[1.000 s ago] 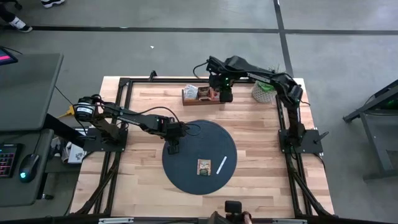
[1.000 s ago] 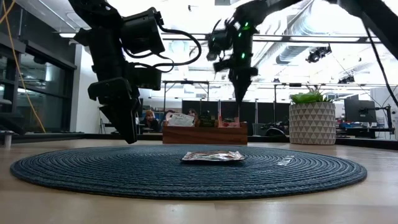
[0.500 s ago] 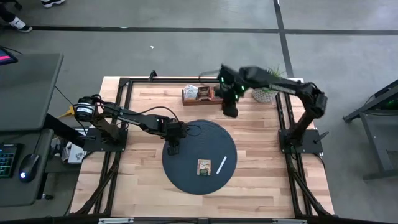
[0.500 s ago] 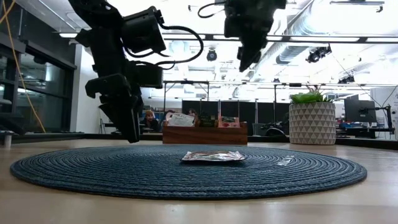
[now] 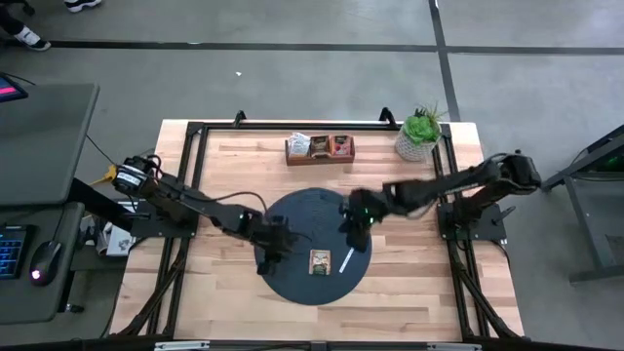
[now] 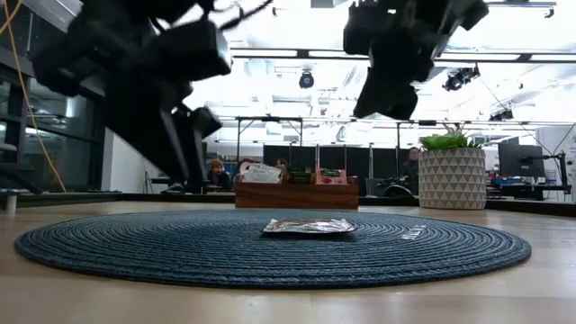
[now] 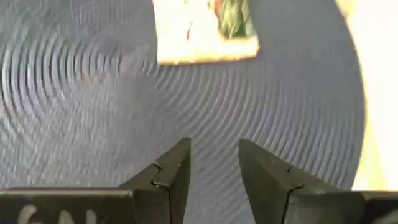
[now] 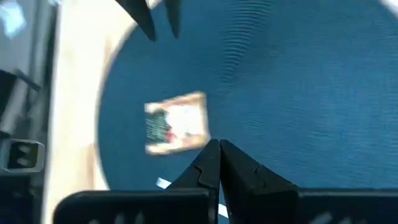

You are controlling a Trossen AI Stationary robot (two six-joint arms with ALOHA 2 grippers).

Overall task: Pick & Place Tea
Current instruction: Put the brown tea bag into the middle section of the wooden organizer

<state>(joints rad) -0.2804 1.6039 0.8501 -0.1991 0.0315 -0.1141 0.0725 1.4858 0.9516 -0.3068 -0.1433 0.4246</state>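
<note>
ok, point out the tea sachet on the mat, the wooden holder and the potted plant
tea sachet (image 5: 319, 260): high view, middle of its printed face.
wooden holder (image 5: 320, 156): high view, near front wall of the box.
potted plant (image 6: 453, 179): low view, middle of the patterned white pot.

A robotics lab set in an open-plan office. The wooden table carries a black metal frame holding two arms, and stands on a grey concrete floor marked with dark lines. Beside the table's left edge is a desk with a keyboard and mouse. Beyond the far edge, the low view shows exposed ceiling ducts, strip lights, rows of monitors and a seated person.
</note>
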